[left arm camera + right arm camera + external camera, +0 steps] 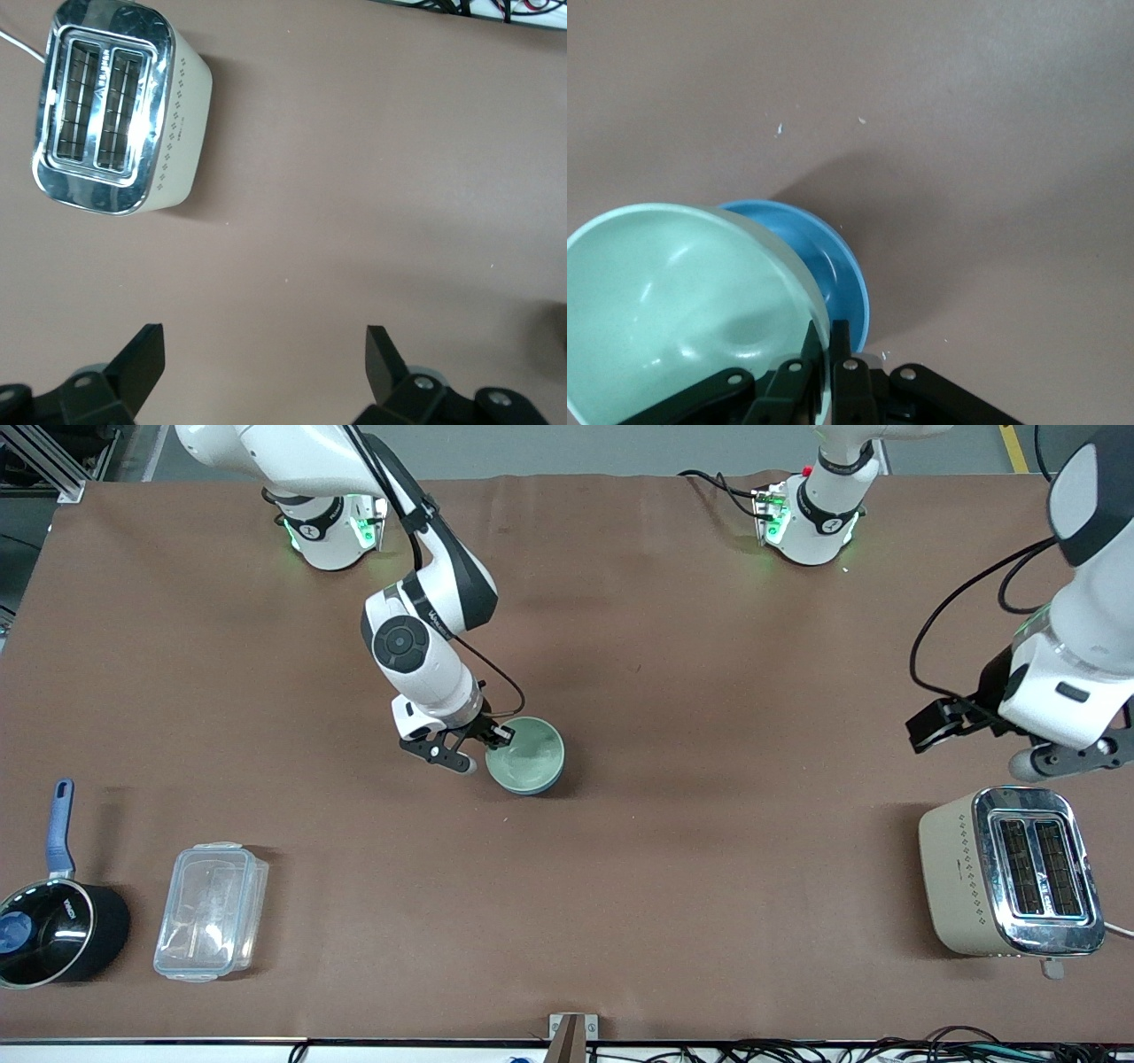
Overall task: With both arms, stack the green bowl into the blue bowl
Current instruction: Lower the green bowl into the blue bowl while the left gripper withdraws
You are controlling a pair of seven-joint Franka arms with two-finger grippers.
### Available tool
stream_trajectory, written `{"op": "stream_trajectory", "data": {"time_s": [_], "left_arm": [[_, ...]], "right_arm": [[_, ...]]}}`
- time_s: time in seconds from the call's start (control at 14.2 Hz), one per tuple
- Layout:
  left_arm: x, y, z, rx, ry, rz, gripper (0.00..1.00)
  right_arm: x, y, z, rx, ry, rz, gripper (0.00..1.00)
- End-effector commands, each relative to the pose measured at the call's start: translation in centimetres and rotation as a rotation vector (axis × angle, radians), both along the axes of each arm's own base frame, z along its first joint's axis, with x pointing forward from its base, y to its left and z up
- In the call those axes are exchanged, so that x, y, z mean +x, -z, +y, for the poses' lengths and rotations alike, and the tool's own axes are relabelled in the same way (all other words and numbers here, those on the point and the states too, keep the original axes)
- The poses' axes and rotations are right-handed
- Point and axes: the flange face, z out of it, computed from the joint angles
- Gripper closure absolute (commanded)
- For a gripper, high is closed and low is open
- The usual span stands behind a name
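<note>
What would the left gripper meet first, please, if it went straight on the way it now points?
Probably bare tablecloth. The open left gripper points down at the table beside the toaster, and nothing shows in its path.

Robotics lab test bench, not home kitchen. Two white arms (425, 629) bolted along edge of wide table (673, 850) under brown cover. Loose cables (886, 1045) bunch along front edge; metal framing (53, 460) stands at corner. Kitchen props sit scattered: toaster (1010, 872), saucepan (58, 926), clear lidded container (211, 911).
</note>
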Motion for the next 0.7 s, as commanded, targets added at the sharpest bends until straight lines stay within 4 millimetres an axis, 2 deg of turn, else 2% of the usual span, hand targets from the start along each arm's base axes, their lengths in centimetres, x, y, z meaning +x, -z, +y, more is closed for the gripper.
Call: {"op": "stream_trajectory", "data": {"time_s": [0.0, 0.35, 0.63], "left_arm": [[-0.6, -1.0, 1.6, -0.002, 0.087, 0.016, 0.00], [-1.2, -1.2, 1.4, -0.001, 0.119, 0.044, 0.00], [-3.1, -4.3, 1.6, -0.023, 0.195, 0.013, 0.00]], "right_arm": [[-1.1, 0.6, -0.4, 0.000, 0.019, 0.011, 0.99], [-0.9, 0.5, -0.4, 0.004, 0.022, 0.004, 0.98], [-0.8, 0.4, -0.3, 0.005, 0.023, 0.002, 0.95]]}}
